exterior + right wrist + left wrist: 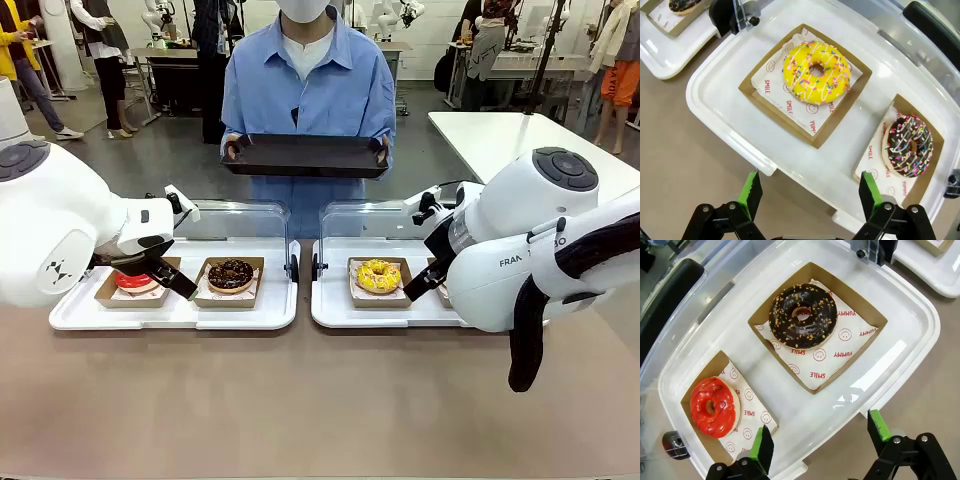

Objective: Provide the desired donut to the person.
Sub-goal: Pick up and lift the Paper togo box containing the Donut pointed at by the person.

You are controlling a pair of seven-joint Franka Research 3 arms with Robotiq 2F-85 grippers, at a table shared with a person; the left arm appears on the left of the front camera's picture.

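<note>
Open, empty left claw (819, 426) hung near red donut (713, 406); right claw (810, 179) open too; person (308, 90) pointed at none, so wrong pick possible

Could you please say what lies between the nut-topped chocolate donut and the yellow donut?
Front view: the left tray's rim, the right tray's rim, black lid hinges and a bare table strip.

Your left tray (910, 315) is glossy white plastic, its right box (852, 292) matt brown cardboard lined with printed paper (840, 340); the red donut (713, 406) has a shiny glaze; the tabletop (320, 400) looks matt.
</note>
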